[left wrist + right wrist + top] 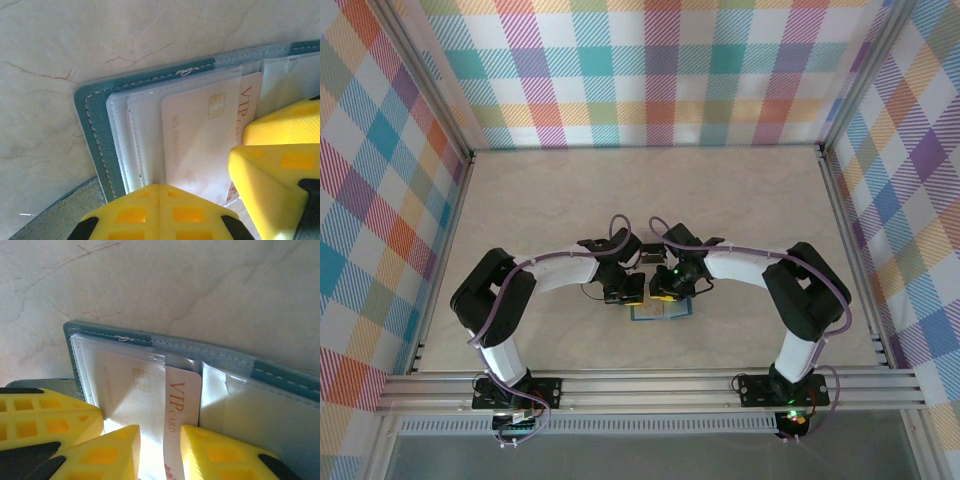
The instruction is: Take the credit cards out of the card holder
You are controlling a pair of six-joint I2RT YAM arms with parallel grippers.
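Observation:
The teal card holder (95, 130) (200, 347) (660, 312) lies open on the table, its clear sleeves facing up. A white credit card (200, 135) (182, 395) with a gold chip and red "VIP CARD" lettering sticks partway out of one sleeve. My left gripper (158, 186) (625, 292) is shut, its tip pressed on the sleeves near the holder's left edge. My right gripper (160, 435) (665, 295) has its jaws a little apart, one finger on the sleeve and one at the card's exposed edge, with the lettered strip flat between them. Any other cards are hidden.
The pale marbled tabletop (640, 200) stretches beyond the holder. Plaid walls (650, 70) and metal frame rails (650, 385) enclose the table. Both arms meet at the centre, wrists close together.

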